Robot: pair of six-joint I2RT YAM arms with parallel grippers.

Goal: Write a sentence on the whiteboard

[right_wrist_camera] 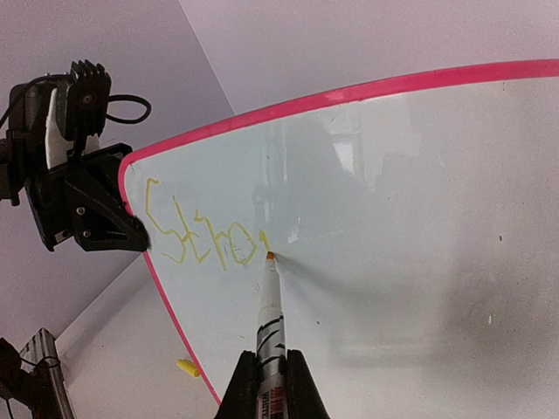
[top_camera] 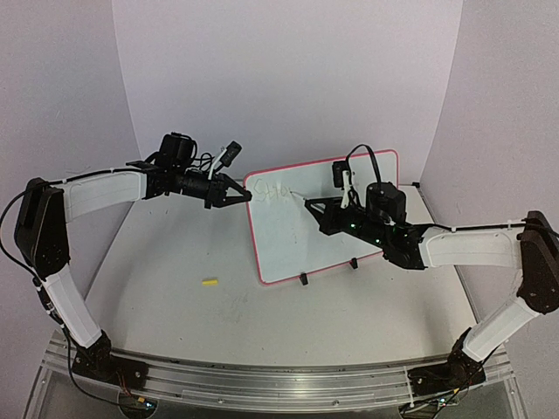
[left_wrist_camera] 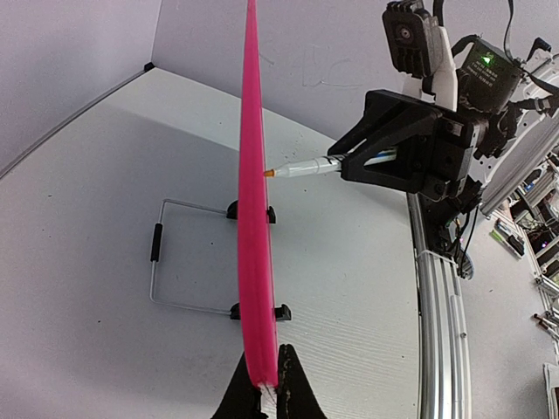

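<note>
The whiteboard (top_camera: 288,244) stands tilted on its black feet, pink rim all round. My left gripper (top_camera: 243,195) is shut on its upper left rim; the left wrist view shows the pink edge (left_wrist_camera: 253,218) pinched between the jaws (left_wrist_camera: 269,384). My right gripper (right_wrist_camera: 267,362) is shut on a white marker (right_wrist_camera: 272,314), whose orange tip touches the board face (right_wrist_camera: 393,218). The sentence (right_wrist_camera: 201,236) reads "Stro" in yellow, plus one short stroke right beside the tip. From above the writing (top_camera: 272,188) looks faint.
A small yellow marker cap (top_camera: 209,282) lies on the table left of the board's lower corner. A wire stand (left_wrist_camera: 175,253) props the board from behind. The booth walls close in at back and sides.
</note>
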